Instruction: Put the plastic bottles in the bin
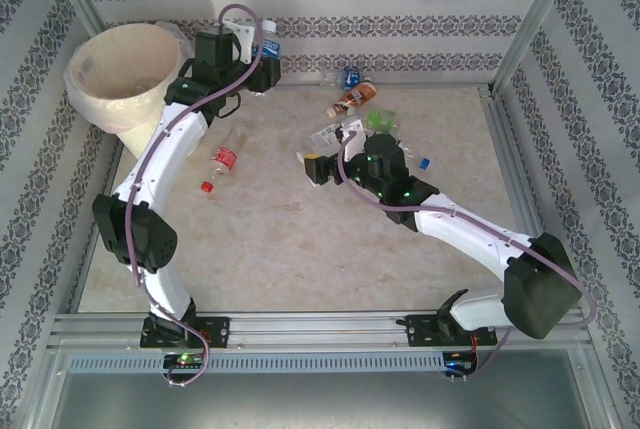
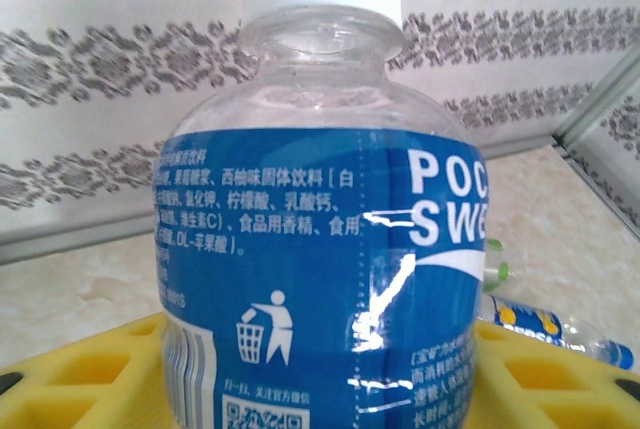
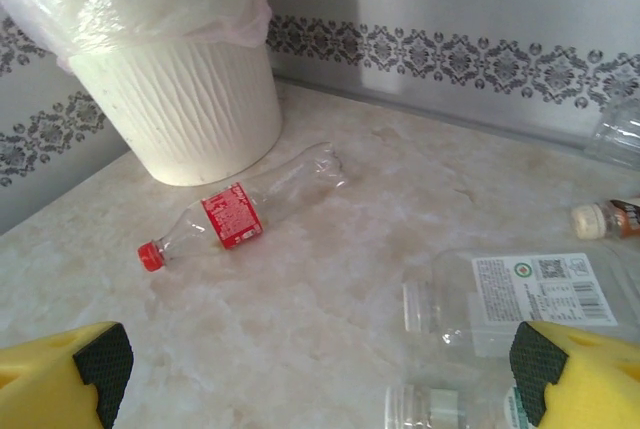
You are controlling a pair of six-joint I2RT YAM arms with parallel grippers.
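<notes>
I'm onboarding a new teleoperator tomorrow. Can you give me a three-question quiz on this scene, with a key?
1. True or false: the left gripper is shut on the blue-labelled bottle.
2. Fill in: the right gripper has its jaws ____.
3. Where is the red-labelled bottle? A: lying on the table near the bin; B: inside the bin; C: in the right gripper.
Key: 1 true; 2 open; 3 A.
</notes>
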